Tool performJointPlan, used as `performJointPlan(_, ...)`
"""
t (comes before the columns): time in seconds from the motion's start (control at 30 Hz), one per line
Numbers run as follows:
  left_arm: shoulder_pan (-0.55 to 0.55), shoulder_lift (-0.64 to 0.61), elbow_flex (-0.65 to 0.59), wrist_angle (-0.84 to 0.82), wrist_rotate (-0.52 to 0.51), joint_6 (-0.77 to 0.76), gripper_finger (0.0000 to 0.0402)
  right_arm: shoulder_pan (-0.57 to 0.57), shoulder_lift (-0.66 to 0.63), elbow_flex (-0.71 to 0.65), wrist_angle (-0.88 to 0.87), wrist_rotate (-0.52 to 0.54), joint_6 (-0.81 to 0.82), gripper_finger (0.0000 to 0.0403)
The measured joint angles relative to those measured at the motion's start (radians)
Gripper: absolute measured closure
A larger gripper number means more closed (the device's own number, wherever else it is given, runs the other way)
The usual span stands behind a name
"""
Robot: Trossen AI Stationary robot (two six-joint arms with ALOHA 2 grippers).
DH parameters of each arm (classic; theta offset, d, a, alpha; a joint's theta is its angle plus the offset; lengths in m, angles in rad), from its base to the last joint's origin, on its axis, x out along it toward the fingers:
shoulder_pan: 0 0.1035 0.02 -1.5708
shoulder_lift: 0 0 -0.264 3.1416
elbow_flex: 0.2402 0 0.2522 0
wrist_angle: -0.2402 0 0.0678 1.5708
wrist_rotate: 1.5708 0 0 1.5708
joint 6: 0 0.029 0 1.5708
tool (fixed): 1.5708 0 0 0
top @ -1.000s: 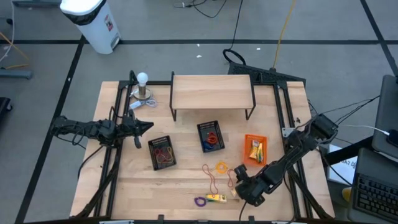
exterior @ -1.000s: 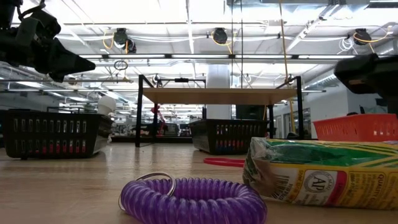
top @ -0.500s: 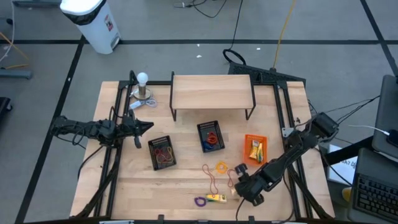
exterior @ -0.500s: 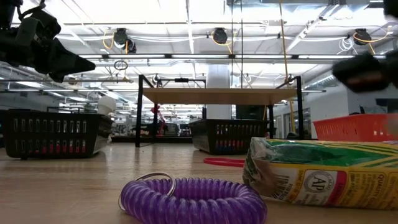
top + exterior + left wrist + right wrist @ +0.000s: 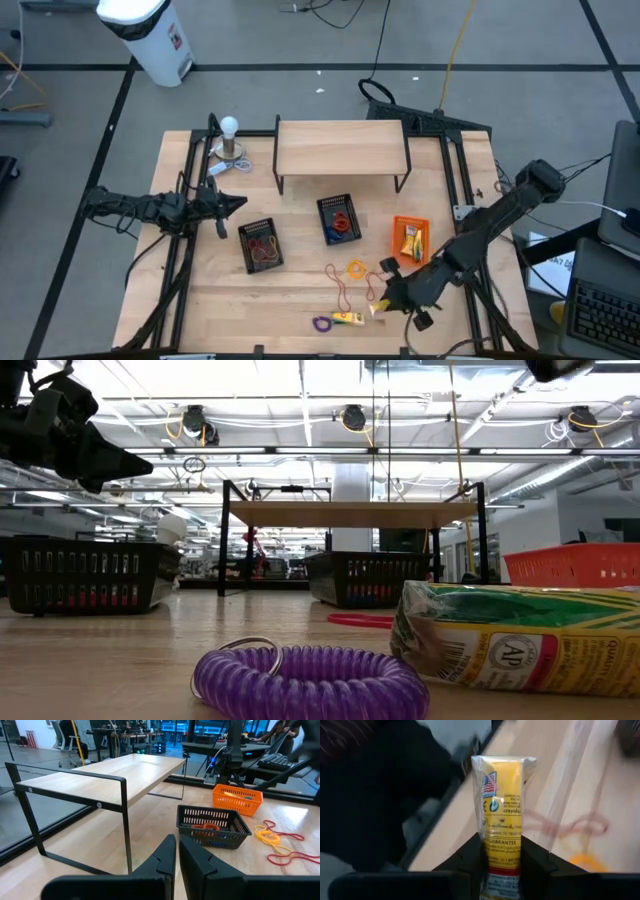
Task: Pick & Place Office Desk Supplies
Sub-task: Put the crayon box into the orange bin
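Observation:
My right gripper point(image 5: 383, 303) hangs over the table's near right part, shut on a yellow packet in clear wrap point(image 5: 502, 805). On the table below lie a second yellow packet point(image 5: 348, 320), a purple coil point(image 5: 310, 682), a red loop point(image 5: 345, 290) and a yellow loop point(image 5: 356, 268). An orange basket point(image 5: 397, 225) holds more yellow packets. Elastic loops lie in two black baskets point(image 5: 338, 203) point(image 5: 250, 228). My left gripper point(image 5: 177, 851) waits shut at the table's left. My right gripper pinches the yellow packet's lower end point(image 5: 502, 847) between its two fingers point(image 5: 534, 857). The fingers slant down toward the table's near left. The packet sticks out ahead of them, along their length, and is lifted clear of the table.
A wooden shelf on black legs point(image 5: 340, 148) stands at the table's far middle. A white ball-topped stand point(image 5: 230, 140) stands at the far left. A white bin point(image 5: 150, 35) is on the floor beyond the table.
My right gripper has gone up, leaving the low view through its top edge, and has tipped nearer to level. It stays over the table's near right part.

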State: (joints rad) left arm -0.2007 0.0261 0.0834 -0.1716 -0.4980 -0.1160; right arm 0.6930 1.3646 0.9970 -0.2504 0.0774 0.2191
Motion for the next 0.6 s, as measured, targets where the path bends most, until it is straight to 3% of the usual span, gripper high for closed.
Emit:
performJointPlan(0.17, 0.000, 0.000, 0.000, -0.004, 0.000, 0.000, 0.0380, -0.019, -0.127, 0.000, 0.015, 0.000, -0.084, 0.0334)
performJointPlan(0.4, 0.000, 0.000, 0.000, -0.004, 0.000, 0.003, 0.0380, -0.058, -0.296, -0.004, 0.049, 0.000, -0.132, 0.0312)
performJointPlan(0.6, 0.000, 0.000, 0.000, -0.004, 0.000, 0.007, 0.0380, -0.095, -0.438, -0.052, 0.096, -0.003, -0.154, 0.0319)
